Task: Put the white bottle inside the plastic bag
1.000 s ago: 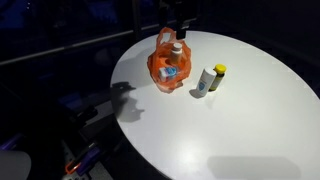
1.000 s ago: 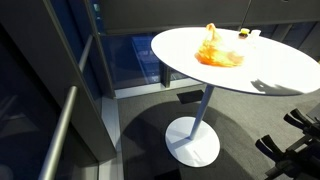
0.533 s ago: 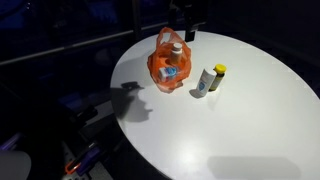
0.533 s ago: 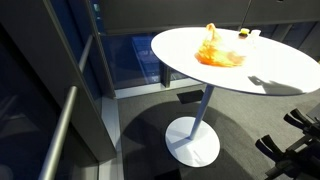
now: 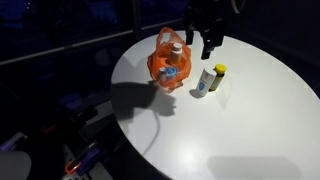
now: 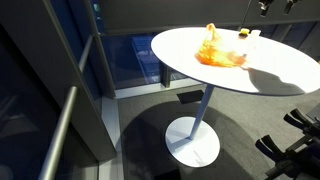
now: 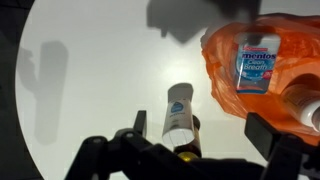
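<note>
Gripper (image 5: 198, 44) open and empty, hovering over white bottle (image 5: 204, 82) standing beside plastic bag (image 5: 165, 62) near tabletop's far edge.

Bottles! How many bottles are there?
3. The white bottle and a yellow-capped bottle are side by side on the table beside the plastic bag; a white-capped bottle sits inside the bag. More could hide inside.

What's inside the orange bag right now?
Visible through the plastic bag: a blue-labelled box and a white-capped bottle. Anything beneath them is hidden by crinkled plastic. The white bottle is outside, beside it.
</note>
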